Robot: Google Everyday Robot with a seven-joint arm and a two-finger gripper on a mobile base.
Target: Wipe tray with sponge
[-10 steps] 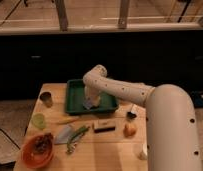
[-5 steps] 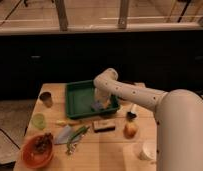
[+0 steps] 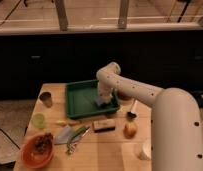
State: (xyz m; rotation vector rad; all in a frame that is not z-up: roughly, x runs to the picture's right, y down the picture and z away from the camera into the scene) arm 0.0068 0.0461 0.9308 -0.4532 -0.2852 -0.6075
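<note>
The dark-green tray (image 3: 80,100) lies at the back middle of the wooden table. My white arm reaches in from the right and bends down into it. My gripper (image 3: 103,98) points down over the tray's right part, near its right rim. A small grey-blue sponge (image 3: 101,102) sits under the gripper, against the tray floor.
A tan-and-dark block (image 3: 104,125) lies just in front of the tray. An orange bowl (image 3: 38,149) stands front left, with a pale-blue pointed piece (image 3: 63,134) and green utensils (image 3: 77,136) beside it. A dark cup (image 3: 45,98), a green cup (image 3: 39,120), an orange fruit (image 3: 130,130) and a white cup (image 3: 145,149) stand around.
The arm and gripper have swept to the right across the tray, from its middle part to near its right rim, with the sponge under the gripper.
</note>
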